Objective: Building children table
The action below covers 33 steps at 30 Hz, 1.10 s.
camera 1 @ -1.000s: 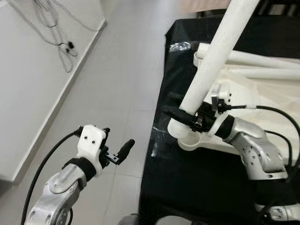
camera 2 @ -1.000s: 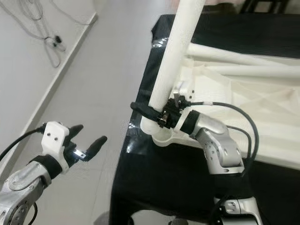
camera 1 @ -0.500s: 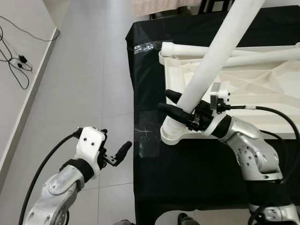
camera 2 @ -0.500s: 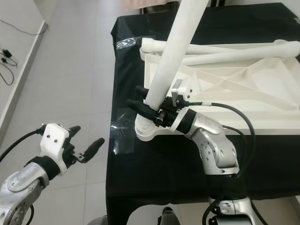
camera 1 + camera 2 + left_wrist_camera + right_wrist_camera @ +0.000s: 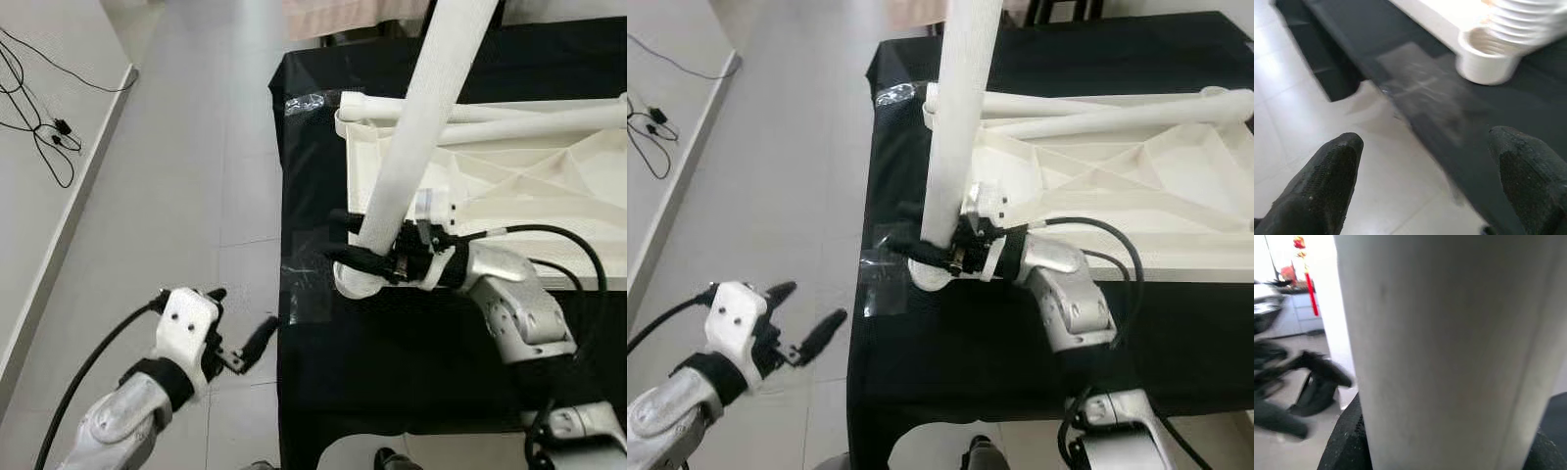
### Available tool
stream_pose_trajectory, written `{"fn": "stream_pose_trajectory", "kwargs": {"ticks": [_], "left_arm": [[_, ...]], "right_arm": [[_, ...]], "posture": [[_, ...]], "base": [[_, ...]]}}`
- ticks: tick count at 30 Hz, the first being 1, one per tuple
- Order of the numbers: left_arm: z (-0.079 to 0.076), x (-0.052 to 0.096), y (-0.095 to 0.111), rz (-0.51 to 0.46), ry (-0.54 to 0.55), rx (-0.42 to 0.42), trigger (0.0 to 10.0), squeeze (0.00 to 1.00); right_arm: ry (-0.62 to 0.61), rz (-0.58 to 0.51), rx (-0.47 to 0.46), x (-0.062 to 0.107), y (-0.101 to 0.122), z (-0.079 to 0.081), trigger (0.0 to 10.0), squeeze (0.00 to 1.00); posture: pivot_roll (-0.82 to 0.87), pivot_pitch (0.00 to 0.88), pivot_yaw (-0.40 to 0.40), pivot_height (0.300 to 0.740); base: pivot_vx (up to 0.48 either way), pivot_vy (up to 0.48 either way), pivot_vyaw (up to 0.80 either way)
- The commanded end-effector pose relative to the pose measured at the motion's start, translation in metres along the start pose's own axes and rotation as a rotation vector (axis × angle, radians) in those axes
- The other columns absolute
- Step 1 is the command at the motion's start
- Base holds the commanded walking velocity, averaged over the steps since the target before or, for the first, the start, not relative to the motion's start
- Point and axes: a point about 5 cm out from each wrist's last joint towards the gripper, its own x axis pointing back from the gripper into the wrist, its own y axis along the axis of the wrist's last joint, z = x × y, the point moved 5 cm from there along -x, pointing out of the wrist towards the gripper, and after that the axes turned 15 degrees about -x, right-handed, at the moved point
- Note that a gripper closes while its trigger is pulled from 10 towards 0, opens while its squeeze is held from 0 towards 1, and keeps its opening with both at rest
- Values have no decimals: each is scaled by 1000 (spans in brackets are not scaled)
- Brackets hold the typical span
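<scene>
From my head cameras I see the right end effector [image 5: 377, 260] clamped around the lower end of a white table leg [image 5: 416, 137], which stands nearly upright and tilts a little away from me. Just under that end effector the leg's ribbed foot meets a round socket [image 5: 926, 277] at the near corner of the white overturned table frame [image 5: 509, 166], which lies on the black tabletop [image 5: 392, 392]. Two more legs [image 5: 1097, 108] lie across the far side of the frame, beyond the end effector.

The right wrist camera gives me the leg's pale surface close up between the black fingers [image 5: 1347, 440], pressed against it on both sides.

The left wrist camera shows me the ribbed leg end [image 5: 1528, 22] over the edge of the socket cup, and a patch of clear tape [image 5: 1420, 83] on the tabletop edge ahead of the fingers.

My left end effector [image 5: 243, 333] hangs over the grey floor [image 5: 176, 196] beside the tabletop edge, fingers spread wide, holding nothing.
</scene>
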Motion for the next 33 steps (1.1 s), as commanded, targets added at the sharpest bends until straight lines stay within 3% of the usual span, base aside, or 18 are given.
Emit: {"fn": "stream_pose_trajectory", "kwargs": {"ticks": [1, 8, 14, 26, 33], "left_arm": [[-5, 5, -4, 29, -29, -31, 10000, 0], [-35, 22, -1, 41, -130, -5, 10000, 0], [-46, 26, 0, 49, -179, 37, 10000, 0], [-48, 30, 3, 41, -194, 6, 10000, 0], [-48, 31, 5, 37, -202, 2, 10000, 0]], "right_arm": [[23, 16, 21, -6, -4, 3, 10000, 0], [28, 0, 34, -12, 3, -8, 10000, 0], [82, 11, 33, -14, 0, -5, 10000, 0], [213, 100, -21, -11, -20, 7, 10000, 0], [339, 183, -2, -22, -20, 9, 10000, 0]], "posture": [[56, 220, 104, 740], [77, 253, 104, 740], [76, 266, 103, 740], [89, 282, 109, 740], [102, 291, 110, 740]], "base": [[0, 0, 0], [0, 0, 0], [0, 0, 0], [0, 0, 0], [0, 0, 0]]}}
